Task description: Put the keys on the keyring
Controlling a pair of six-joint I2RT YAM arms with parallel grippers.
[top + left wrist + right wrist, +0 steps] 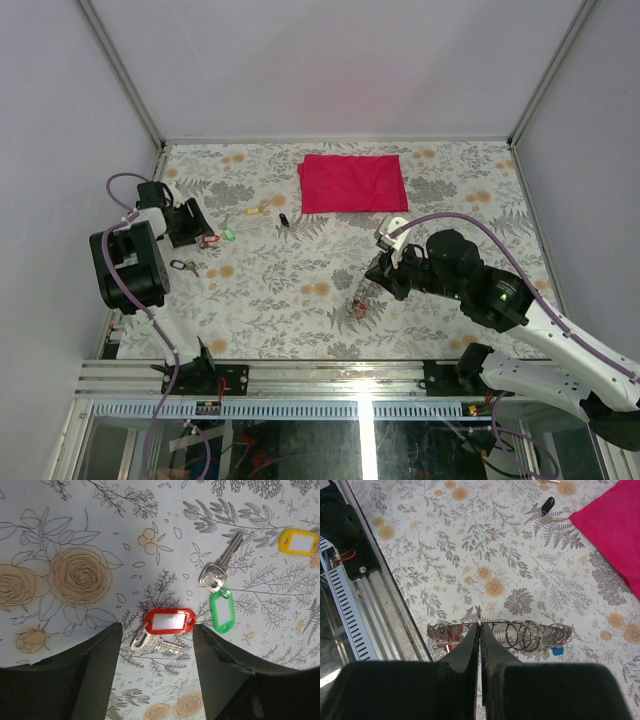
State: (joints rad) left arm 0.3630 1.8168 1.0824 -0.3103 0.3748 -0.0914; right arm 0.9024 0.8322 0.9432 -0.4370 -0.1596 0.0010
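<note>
On floral table [300, 300], left pincer [156, 628] gapes above red-tagged key [167, 621]; right pincer [480, 630] pinches keyring [520, 636].

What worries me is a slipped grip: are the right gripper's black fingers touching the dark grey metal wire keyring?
Touching. The right wrist view shows the right gripper with its fingers shut together, their tips pinching the top wire of the keyring.

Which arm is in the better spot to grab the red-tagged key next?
The left. The left gripper is open and hangs right over the red-tagged key, with its jaws on either side of it. The right gripper is shut on the keyring, well away from that key.
</note>
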